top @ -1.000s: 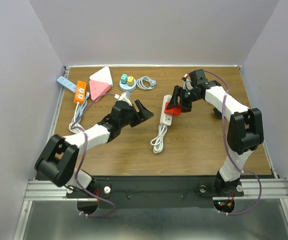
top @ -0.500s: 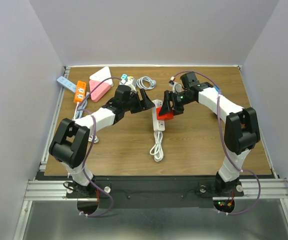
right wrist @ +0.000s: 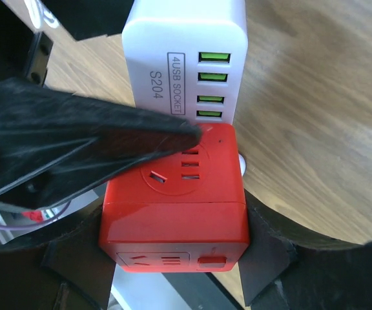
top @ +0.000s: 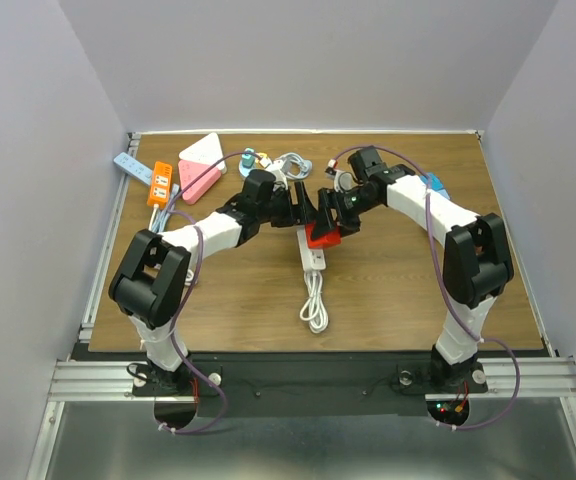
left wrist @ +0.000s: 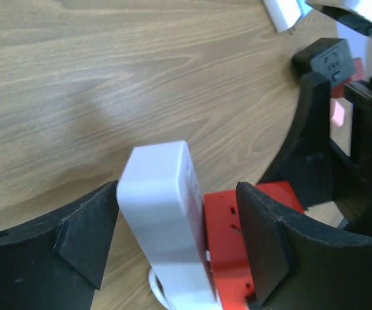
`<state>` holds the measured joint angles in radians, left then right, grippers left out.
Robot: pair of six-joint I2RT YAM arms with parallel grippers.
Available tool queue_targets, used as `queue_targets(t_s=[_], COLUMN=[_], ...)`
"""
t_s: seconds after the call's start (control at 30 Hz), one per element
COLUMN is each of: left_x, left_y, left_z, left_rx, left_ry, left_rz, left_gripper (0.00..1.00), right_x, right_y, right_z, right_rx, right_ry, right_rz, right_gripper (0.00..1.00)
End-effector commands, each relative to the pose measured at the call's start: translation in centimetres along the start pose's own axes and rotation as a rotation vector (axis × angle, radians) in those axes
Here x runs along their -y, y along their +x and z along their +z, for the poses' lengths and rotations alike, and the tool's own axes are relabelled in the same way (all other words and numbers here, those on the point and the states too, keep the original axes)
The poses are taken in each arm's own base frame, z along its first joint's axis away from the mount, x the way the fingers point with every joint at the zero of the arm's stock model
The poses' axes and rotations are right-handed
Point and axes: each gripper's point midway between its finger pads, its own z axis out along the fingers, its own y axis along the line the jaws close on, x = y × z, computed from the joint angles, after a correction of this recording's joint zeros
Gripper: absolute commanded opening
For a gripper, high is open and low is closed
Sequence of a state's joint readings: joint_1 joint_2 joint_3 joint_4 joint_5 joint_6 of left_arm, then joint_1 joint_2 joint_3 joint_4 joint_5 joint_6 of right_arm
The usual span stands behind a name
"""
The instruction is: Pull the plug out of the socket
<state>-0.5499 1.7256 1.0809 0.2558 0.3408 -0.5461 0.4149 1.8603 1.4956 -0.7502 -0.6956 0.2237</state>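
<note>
A red cube plug (top: 320, 236) sits plugged into the far end of a white socket strip (top: 315, 257) at the table's middle. Its coiled cord (top: 314, 300) lies nearer. My right gripper (top: 328, 218) is shut on the red cube (right wrist: 173, 206), one finger on each side, with the strip (right wrist: 186, 58) beyond it. My left gripper (top: 303, 208) is open. In the left wrist view it (left wrist: 176, 216) straddles the strip's end (left wrist: 163, 213) and the red cube (left wrist: 228, 232). One left finger (right wrist: 76, 148) overlaps the cube's top face.
At the back left lie a blue strip (top: 131, 167), an orange strip (top: 158, 183) and a pink and white triangular block (top: 200, 165). A round base with green and yellow plugs (top: 256, 162) and a white cable coil (top: 290, 163) lie behind the grippers. A blue item (top: 436, 185) lies by the right arm.
The right gripper has carried the red cube and strip leftward toward the middle. The left gripper has swung right and forward until its open fingers came round the strip's end.
</note>
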Motion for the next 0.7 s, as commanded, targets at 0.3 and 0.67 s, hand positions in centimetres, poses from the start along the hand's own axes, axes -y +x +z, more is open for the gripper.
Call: queue_targets(t_s=[0.3,0.67], left_x=[-1.6,-1.4], left_y=[2.0,2.8], left_z=[0.5,0.6], left_rx=[-0.015,-0.020], left_ry=[-0.036,0.033], left_rz=[-0.003,-0.117], left_gripper=[0.43,0.00], right_x=[-4.0,-1.7], right_y=[-1.7,-2.5], right_z=[-1.4,-1.2], right_rx=[0.050,0.135], right_ry=[-0.095,0.062], right_rz=[-0.101,-0.031], right_gripper=[0.00,0.80])
